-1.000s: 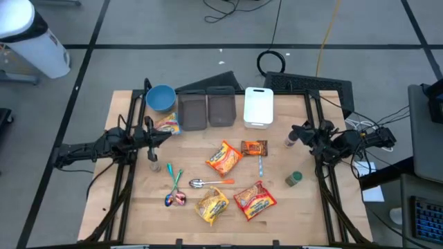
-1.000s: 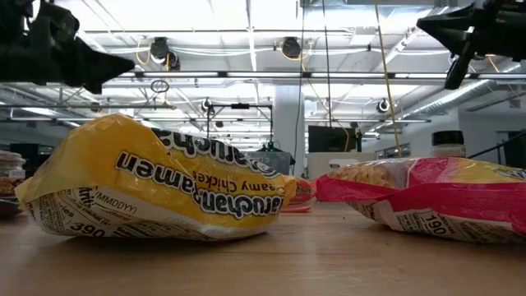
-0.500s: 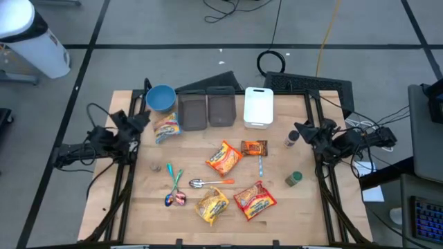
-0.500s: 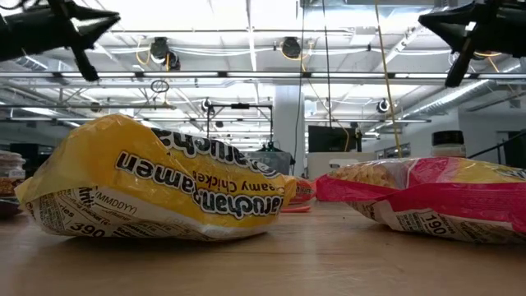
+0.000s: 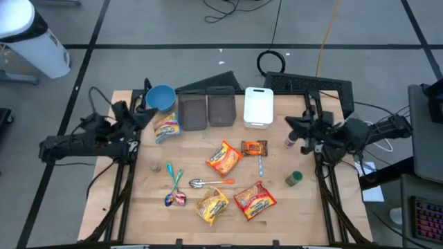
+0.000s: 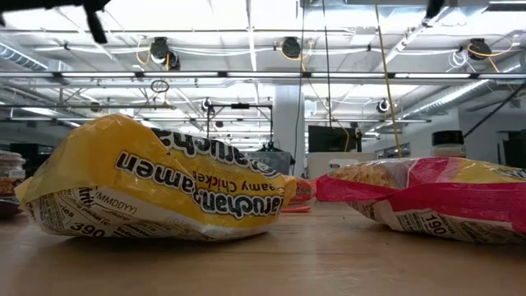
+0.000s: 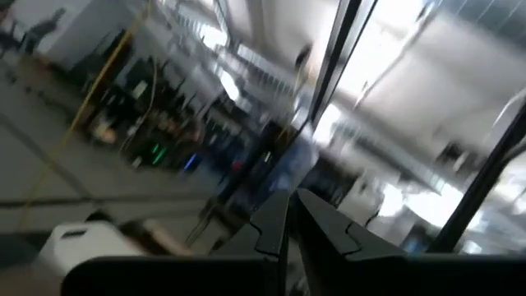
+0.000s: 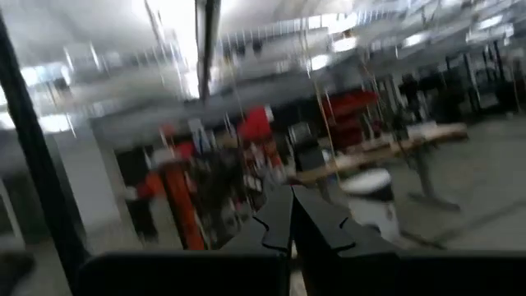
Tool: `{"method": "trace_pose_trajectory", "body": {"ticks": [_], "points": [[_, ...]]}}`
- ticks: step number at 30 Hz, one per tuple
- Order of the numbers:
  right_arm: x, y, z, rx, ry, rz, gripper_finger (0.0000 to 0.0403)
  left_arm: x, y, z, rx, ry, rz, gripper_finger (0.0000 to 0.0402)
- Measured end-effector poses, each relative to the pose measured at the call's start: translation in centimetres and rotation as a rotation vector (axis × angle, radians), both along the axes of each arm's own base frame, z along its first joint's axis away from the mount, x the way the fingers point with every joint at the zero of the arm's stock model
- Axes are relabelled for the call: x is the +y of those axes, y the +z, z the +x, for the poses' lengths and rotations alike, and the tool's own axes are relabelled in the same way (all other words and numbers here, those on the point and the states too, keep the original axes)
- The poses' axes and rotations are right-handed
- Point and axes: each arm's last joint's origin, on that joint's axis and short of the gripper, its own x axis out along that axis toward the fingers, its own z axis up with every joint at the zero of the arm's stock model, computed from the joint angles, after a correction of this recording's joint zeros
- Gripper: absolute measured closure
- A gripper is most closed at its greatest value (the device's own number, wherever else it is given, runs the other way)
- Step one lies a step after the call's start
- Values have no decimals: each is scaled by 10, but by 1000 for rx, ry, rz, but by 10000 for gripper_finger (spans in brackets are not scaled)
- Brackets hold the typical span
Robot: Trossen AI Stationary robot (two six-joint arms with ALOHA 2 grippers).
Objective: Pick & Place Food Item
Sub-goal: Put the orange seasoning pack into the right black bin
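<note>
The left gripper (image 5: 147,116) hangs over the table's (image 5: 291,207) left edge, just beside the blue bowl (image 5: 160,97) and a snack bag (image 5: 167,127), its fingers (image 7: 283,226) pinched together on nothing. The right gripper (image 5: 291,123) sits at the right edge near a small jar (image 5: 290,140), its fingers (image 8: 283,220) likewise pressed together and empty. Both wrist views look out into the blurred room rather than down at the table. Along the far side stand the bowl, two grey bins (image 5: 208,109) side by side, and a white container (image 5: 259,106). The food items lie in the middle and near half: an orange noodle pack (image 5: 224,158) at the centre, a small brown packet (image 5: 254,146) just to its right, a yellow ramen pack (image 5: 212,205) near the front edge and a red ramen pack (image 5: 255,199) beside it. A spoon (image 5: 208,182) with an orange handle lies between the orange pack and the yellow one; a blue utensil (image 5: 260,165) lies below the brown packet. Green-handled utensils (image 5: 174,181) sit left of the spoon, with a small dark piece (image 5: 155,167) just left of them. A green-lidded jar (image 5: 295,178) stands near the right edge. In the low view the yellow ramen (image 6: 156,185) and red ramen (image 6: 427,197) fill the foreground, apart from each other.
</note>
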Motion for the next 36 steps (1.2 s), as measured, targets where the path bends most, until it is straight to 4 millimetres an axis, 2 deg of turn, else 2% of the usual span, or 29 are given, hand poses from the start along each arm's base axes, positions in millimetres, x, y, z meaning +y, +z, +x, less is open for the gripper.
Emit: {"method": "trace_pose_trajectory", "body": {"ticks": [4, 8, 11, 15, 20, 23, 28, 32, 36], "points": [[3, 9, 29, 145, -10, 19, 399, 1, 26, 22, 169, -35, 41, 371], [2, 8, 56, 280, 37, 39, 399, 2, 48, 42, 325, -60, 107, 371], [-1, 3, 71, 335, 121, 48, 399, 3, 57, 49, 494, -66, 131, 371], [-2, 2, 84, 299, 258, 29, 399, 4, 64, 57, 608, -81, 111, 371], [-2, 9, 95, 169, 266, 12, 399, 4, 66, 77, 529, -152, 101, 371], [-3, 9, 98, 166, 253, -23, 399, 4, 68, 92, 465, -156, 91, 371], [-12, -5, 95, 334, 219, -23, 399, 1, 58, 123, 443, -256, 19, 371], [-20, -5, 83, 383, 292, 22, 396, -3, 47, 145, 435, -351, -49, 371], [-26, -4, 66, 421, 356, 88, 366, -4, 48, 161, 335, -391, -64, 370]]}}
